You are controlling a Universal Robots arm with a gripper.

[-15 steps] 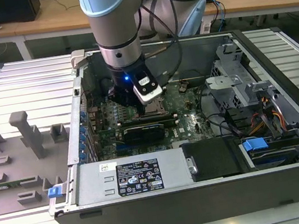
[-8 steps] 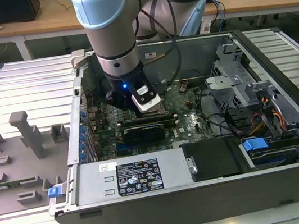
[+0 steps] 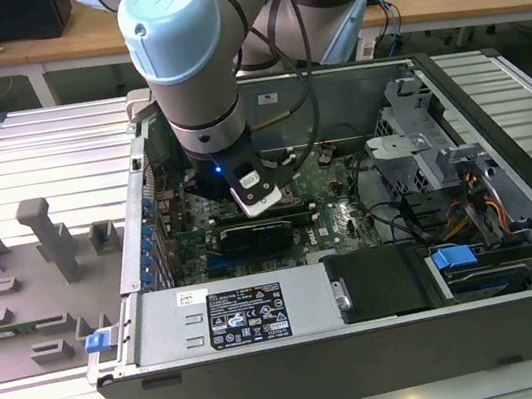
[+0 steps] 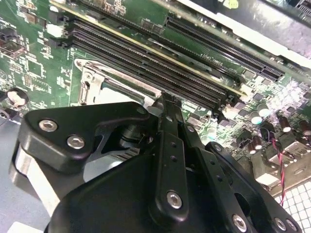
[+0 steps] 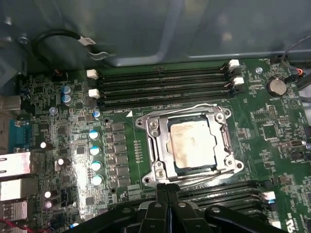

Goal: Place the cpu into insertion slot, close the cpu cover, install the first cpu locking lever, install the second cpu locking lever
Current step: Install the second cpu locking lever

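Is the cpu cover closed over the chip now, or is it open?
Closed: the silver-grey metal cpu cover lies flat around the square silver chip, which shows through its window.

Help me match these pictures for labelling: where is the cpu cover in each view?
Exterior view: the arm's wrist stands over that part of the motherboard; I cannot pick it out.
First wrist view: the cpu cover frames the cpu, beside the shut gripper.
Second wrist view: its silver corner shows past the gripper.
Shared landmark: the long black memory slots, in both wrist views.
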